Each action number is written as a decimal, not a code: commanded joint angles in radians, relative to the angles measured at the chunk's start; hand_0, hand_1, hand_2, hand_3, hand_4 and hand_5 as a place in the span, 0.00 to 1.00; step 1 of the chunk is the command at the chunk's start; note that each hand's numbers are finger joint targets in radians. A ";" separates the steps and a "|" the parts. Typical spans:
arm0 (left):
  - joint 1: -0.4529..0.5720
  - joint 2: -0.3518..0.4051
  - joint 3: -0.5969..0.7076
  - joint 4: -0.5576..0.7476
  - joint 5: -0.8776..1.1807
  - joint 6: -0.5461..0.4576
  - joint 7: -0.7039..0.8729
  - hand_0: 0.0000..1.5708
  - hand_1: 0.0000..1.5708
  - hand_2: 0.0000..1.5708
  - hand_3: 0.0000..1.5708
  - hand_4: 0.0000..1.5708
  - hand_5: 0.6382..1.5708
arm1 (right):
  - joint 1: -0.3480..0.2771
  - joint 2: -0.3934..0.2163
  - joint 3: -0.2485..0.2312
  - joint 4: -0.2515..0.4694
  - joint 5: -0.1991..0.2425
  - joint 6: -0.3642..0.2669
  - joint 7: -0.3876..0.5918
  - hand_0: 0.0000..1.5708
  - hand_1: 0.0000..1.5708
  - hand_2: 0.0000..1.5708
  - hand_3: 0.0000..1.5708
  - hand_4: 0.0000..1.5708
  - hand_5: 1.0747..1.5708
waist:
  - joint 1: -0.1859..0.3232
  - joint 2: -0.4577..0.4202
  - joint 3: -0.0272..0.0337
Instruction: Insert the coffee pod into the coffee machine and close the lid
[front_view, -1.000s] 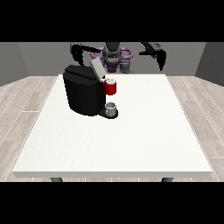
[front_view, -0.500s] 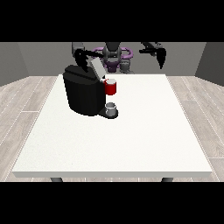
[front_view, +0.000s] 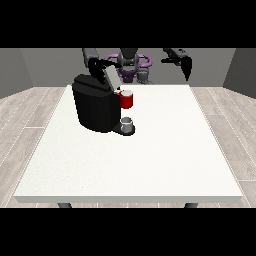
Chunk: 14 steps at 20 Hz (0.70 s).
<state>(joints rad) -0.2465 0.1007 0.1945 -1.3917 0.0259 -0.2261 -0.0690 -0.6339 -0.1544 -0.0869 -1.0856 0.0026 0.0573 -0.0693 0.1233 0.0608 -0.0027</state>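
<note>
Front view, taken near to far: the white worktop (front_view: 150, 165) lies bare across its near half. Further back, towards ten o'clock from the worktop's middle, stands the black coffee machine (front_view: 96, 105). On its base at the front sits a small grey thing (front_view: 127, 123); I cannot tell whether it is the coffee pod or a cup on the drip stand, so where the pod is cannot be settled from this view. Just above it, at the machine's brewing head, is a red thing at the machine (front_view: 126, 99). The lid (front_view: 110, 77) stands tilted up at the machine's top, not closed.

Beyond that, the hand at the view's left (front_view: 96, 64) hangs just behind and above the raised lid, at about twelve o'clock from the machine. Whether it touches the lid, and how its fingers lie, I cannot tell. The hand at the view's right (front_view: 186, 66) hangs well apart at two o'clock, above the far edge, fingers pointing down and holding nothing.

As a judgement, closing the lid is plainly left to do; whether insertion is done cannot be read.
</note>
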 joint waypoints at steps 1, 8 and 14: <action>-0.058 0.046 0.038 0.042 0.041 -0.022 0.011 0.00 0.00 0.00 0.00 0.00 1.00 | -0.046 0.034 0.029 0.031 0.030 -0.026 0.022 0.00 0.00 0.00 0.00 0.00 1.00 | -0.008 0.038 0.0026; 0.041 0.001 -0.009 0.040 -0.013 0.036 -0.049 0.00 0.00 0.00 0.00 0.08 1.00 | -0.052 0.026 0.020 0.038 0.023 -0.002 0.024 0.00 0.00 0.00 0.00 0.00 1.00 | -0.011 -0.003 0.0026; 0.026 0.032 0.001 0.037 0.032 0.000 -0.009 0.00 0.00 0.00 0.00 0.10 1.00 | -0.081 0.044 0.049 0.068 0.063 -0.010 0.020 0.00 0.00 0.00 0.00 0.14 1.00 | 0.013 -0.007 0.0026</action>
<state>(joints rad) -0.2444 0.1257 0.1976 -1.3575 0.0395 -0.2046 -0.0799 -0.7040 -0.1264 -0.0574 -1.0316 0.0425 0.0547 -0.0552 0.1225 0.0639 -0.0005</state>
